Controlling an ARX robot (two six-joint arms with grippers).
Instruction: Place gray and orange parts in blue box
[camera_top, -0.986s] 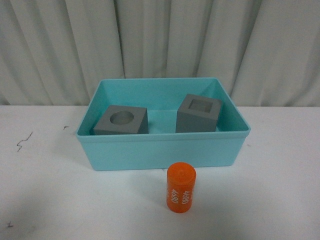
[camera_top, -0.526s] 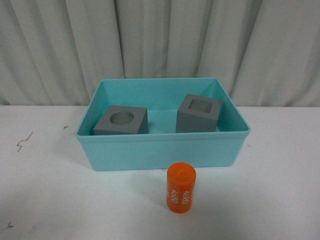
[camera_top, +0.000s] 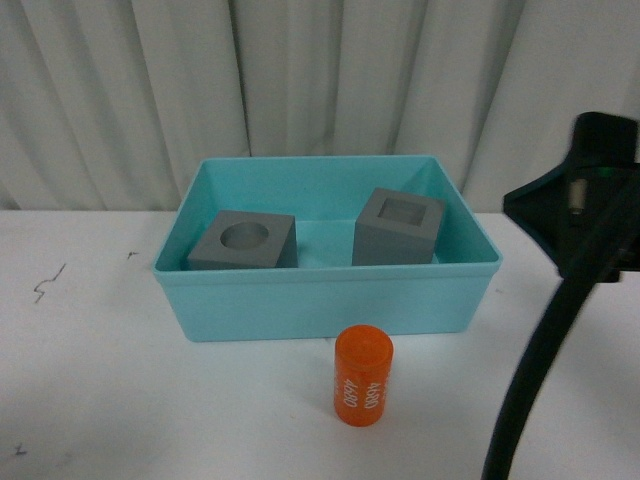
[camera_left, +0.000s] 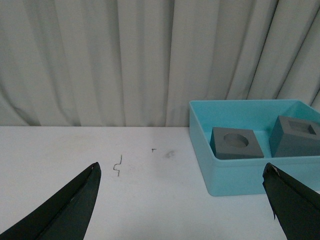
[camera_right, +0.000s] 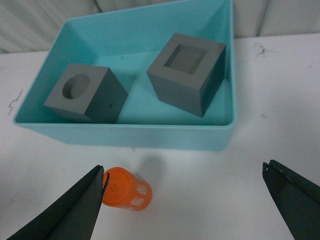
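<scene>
The blue box (camera_top: 325, 272) stands mid-table with both gray cubes inside: the round-recess cube (camera_top: 243, 241) on the left, the square-recess cube (camera_top: 397, 228) on the right. An orange cylinder (camera_top: 362, 376) with white digits stands upright on the table just in front of the box. My right arm (camera_top: 575, 230) rises at the right edge of the front view. My right gripper (camera_right: 183, 170) hangs open above the table in front of the box (camera_right: 125, 135), and one finger (camera_right: 75, 210) is close beside the cylinder (camera_right: 125, 189). My left gripper (camera_left: 181, 167) is open and empty, left of the box (camera_left: 240, 175).
The white tabletop (camera_top: 90, 380) carries a few small dark scratch marks (camera_left: 118, 166) left of the box. A pale pleated curtain (camera_top: 320, 80) closes off the back of the table.
My right arm has come into the front view at the right edge. The box, both cubes and the cylinder have not moved.
</scene>
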